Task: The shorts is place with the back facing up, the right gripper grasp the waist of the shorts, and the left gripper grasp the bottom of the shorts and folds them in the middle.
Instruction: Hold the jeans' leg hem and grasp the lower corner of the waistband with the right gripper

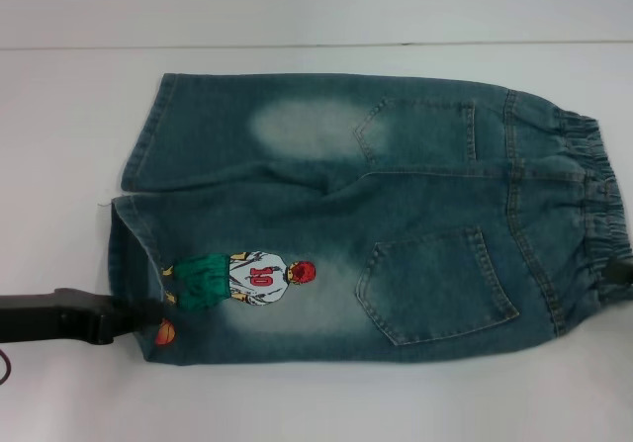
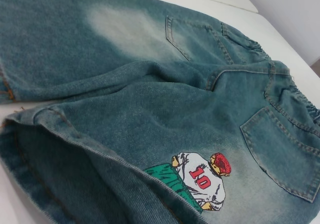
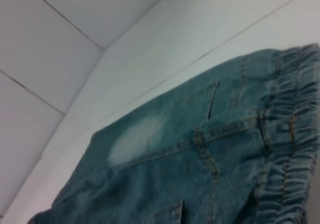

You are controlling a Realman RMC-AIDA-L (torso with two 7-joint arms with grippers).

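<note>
Shorts (image 1: 396,215): flat on my white desk (image 1: 59,393), back up, waist toward my right.
My left end effector (image 1: 148,315): at the nearer leg's hem; closed on the fabric.
My right end effector (image 1: 623,274): at the waistband's edge; open, holding nothing.

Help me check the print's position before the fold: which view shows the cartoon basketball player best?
The head view: the whole cartoon player shows on the near leg of the shorts, beside the left gripper. The left wrist view shows it closer but partly hidden by the hem. The right wrist view misses it.
</note>
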